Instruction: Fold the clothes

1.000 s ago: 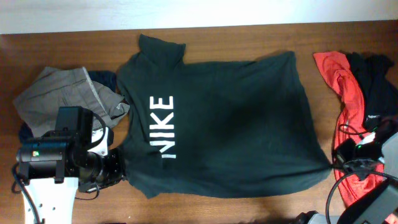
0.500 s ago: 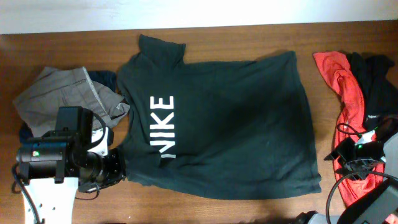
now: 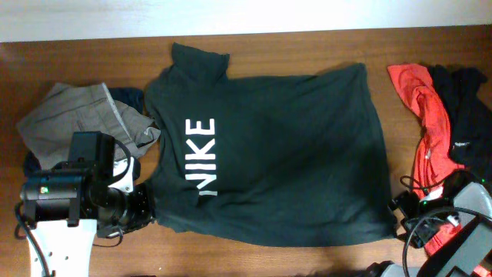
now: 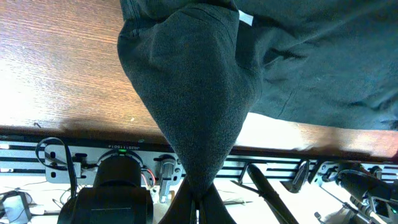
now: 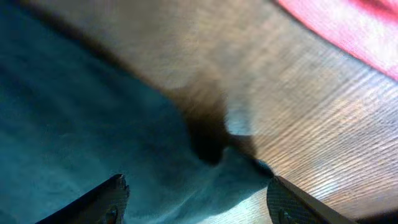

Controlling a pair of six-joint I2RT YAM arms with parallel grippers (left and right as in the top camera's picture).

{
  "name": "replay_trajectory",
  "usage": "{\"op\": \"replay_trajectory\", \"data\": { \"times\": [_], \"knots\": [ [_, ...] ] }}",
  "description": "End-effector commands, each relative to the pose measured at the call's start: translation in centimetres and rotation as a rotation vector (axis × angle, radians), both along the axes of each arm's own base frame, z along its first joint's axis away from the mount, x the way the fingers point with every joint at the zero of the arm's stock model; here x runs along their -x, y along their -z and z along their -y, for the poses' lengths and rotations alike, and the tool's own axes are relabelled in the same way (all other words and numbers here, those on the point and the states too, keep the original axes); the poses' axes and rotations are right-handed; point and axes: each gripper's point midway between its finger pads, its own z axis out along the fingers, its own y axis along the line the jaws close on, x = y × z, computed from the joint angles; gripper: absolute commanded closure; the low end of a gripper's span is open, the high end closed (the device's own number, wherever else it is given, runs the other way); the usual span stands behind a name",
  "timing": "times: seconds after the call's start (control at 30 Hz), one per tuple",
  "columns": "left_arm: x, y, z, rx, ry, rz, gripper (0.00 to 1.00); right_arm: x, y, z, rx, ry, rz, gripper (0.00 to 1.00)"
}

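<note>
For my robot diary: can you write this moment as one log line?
left gripper: shut on T-shirt | right gripper: open over T-shirt edge | T-shirt: spread flat, unfolded

Place: robotics lab
Evidence: wooden bench [image 3: 77, 61], mounted arm base [image 3: 58, 246], slotted metal rail [image 4: 18, 155] and cables [image 4: 46, 149] below the bench edge

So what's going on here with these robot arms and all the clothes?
Two robot arms are folding clothes. A dark Nike T-shirt lies spread on the table. The left gripper is pinched shut on a bunch of its fabric at one end. The right gripper is open over the opposite corner, holding nothing. Grey trousers sit at one side, a red top and black top at the other.
</note>
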Motion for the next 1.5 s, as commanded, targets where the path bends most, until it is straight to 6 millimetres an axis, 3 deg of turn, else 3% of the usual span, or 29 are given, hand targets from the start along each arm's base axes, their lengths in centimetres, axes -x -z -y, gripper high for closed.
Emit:
{"op": "replay_trajectory", "data": {
  "times": [0.0, 0.2, 0.3, 0.4, 0.53, 0.67, 0.83, 1.0, 1.07, 1.3, 1.4, 1.47],
  "knots": [
    [-0.4, -0.6, 0.0, 0.003, -0.003, 0.033, 1.00, 1.2, 0.6, 0.5, 0.027, 0.055, -0.045, 0.27],
    [-0.4, -0.6, 0.0, 0.003, -0.003, 0.034, 0.99, 2.2, 1.3, 0.8, 0.059, 0.052, -0.084, 0.34],
    [-0.4, -0.6, 0.0, 0.003, -0.003, 0.034, 0.99, 2.2, 1.8, 0.7, 0.064, 0.077, -0.082, 0.51],
    [-0.4, -0.6, 0.0, 0.003, -0.003, 0.034, 1.00, 2.2, 1.9, 0.7, 0.067, 0.084, -0.081, 0.75],
    [-0.5, -0.6, 0.0, 0.003, -0.003, 0.040, 0.99, 2.0, 1.8, 1.0, 0.077, 0.081, -0.076, 0.84],
    [-0.6, -0.6, 0.0, 0.002, -0.003, 0.041, 0.99, 1.0, 0.0, 2.1, 0.092, 0.055, -0.052, 0.89],
    [-0.4, -0.6, 0.0, 0.003, -0.003, 0.037, 1.00, -0.5, -5.4, 3.7, 0.137, -0.003, 0.004, 0.89],
    [-0.2, -0.5, -0.1, -0.002, -0.003, 0.027, 1.00, -1.2, -8.9, 4.3, 0.183, -0.050, 0.060, 0.88],
    [-0.4, -0.5, -0.4, -0.020, -0.005, 0.035, 1.00, -1.3, -9.5, 4.3, 0.191, -0.050, 0.073, 0.82],
    [-1.9, -0.6, -1.1, -0.060, -0.009, 0.097, 1.00, -3.1, -9.7, 4.1, 0.163, -0.040, 0.161, 0.82],
    [-2.9, -0.7, -1.2, -0.069, -0.012, 0.136, 1.00, -5.6, -10.4, 3.6, 0.128, -0.075, 0.302, 0.90],
    [-3.2, -0.7, -1.1, -0.062, -0.011, 0.140, 1.00, -5.6, -10.3, 3.0, 0.112, -0.089, 0.298, 0.91]
  ]
}}
